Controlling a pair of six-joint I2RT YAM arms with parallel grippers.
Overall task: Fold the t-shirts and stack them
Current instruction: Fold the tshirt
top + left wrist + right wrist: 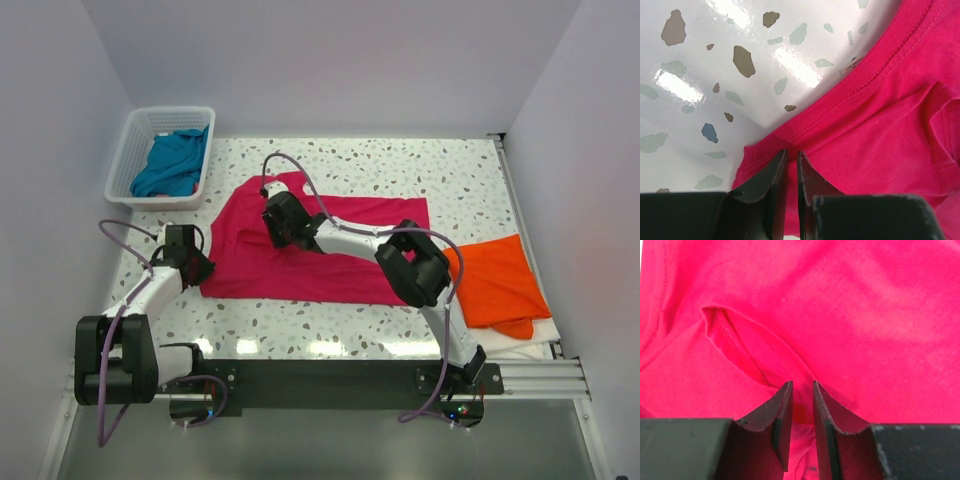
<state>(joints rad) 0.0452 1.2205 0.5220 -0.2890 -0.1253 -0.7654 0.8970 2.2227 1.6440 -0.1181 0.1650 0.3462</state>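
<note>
- I see the pink shirt (pixel 340 265) lying spread out in the middle of the table (pixel 400 170).
- My left tool (pixel 792 153) is at the left edge of the pink shirt. Its two fingers are almost together, and they pinch the edge of the cloth near the neck band.
- My right tool (pixel 801 386) is on the far left part of the same shirt. Its fingers are close together with a fold of pink cloth bunched between them.
- The orange shirt (pixel 495 280) lies on the right side of the table, apart from the pink one.
- The teal shirt (pixel 172 165) sits crumpled in the white basket (pixel 122 160) at the far left corner.
</note>
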